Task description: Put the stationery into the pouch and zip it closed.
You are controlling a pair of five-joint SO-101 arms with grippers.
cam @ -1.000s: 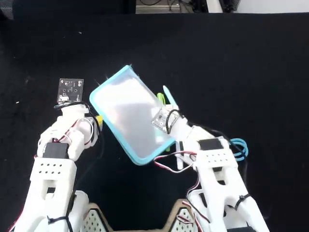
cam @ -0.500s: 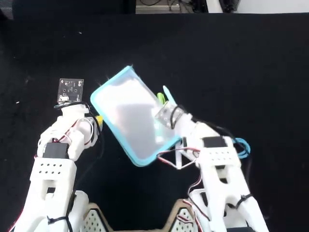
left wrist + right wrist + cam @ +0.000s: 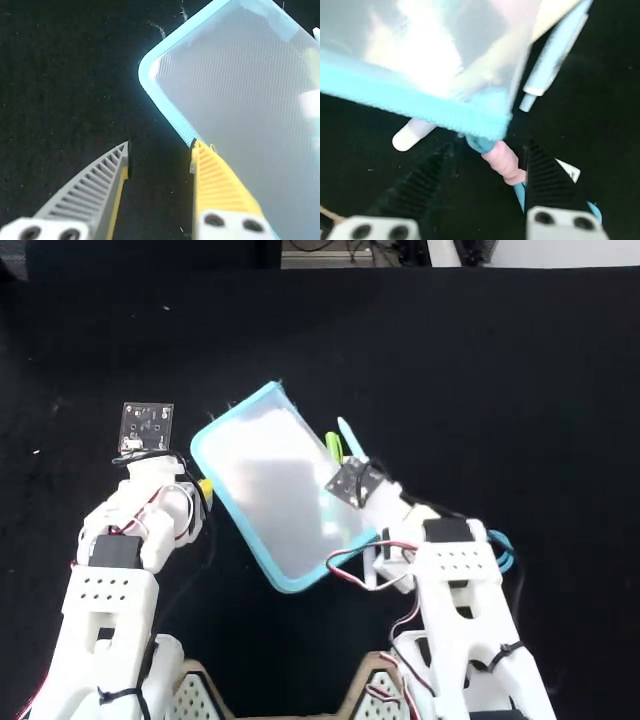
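Pouch count: you have 1 pouch [image 3: 275, 495], translucent with a cyan border. It lies flat and tilted on the black table [image 3: 500, 360] between your 2 arms.
Pouch zip: you cannot tell from these views whether it is open.
Left claw: your left gripper [image 3: 159, 145] is released, with its 2 fingers spread over bare cloth. The yellow finger [image 3: 215, 175] sits right at the pouch's cyan edge, and the grey finger [image 3: 100, 180] is clear of it.
Right claw: your right gripper [image 3: 487, 147] is released too, with its 2 black fingers apart just off a pouch corner. 1 pink-tipped piece [image 3: 502, 162] lies between them, nearer 1 finger. You cannot tell whether it touches that finger.
Pens: 2 lie outside the pouch, side by side against its edge next to your right arm [image 3: 455, 580]. They are 1 green pen [image 3: 334, 445] and 1 pale blue pen [image 3: 350, 435].
White stick: 1 white stick [image 3: 412, 135] pokes its rounded end out from under the pouch border.
Cyan loops: 1 cyan looped thing [image 3: 498, 543] lies beside your right arm, partly hidden by it.
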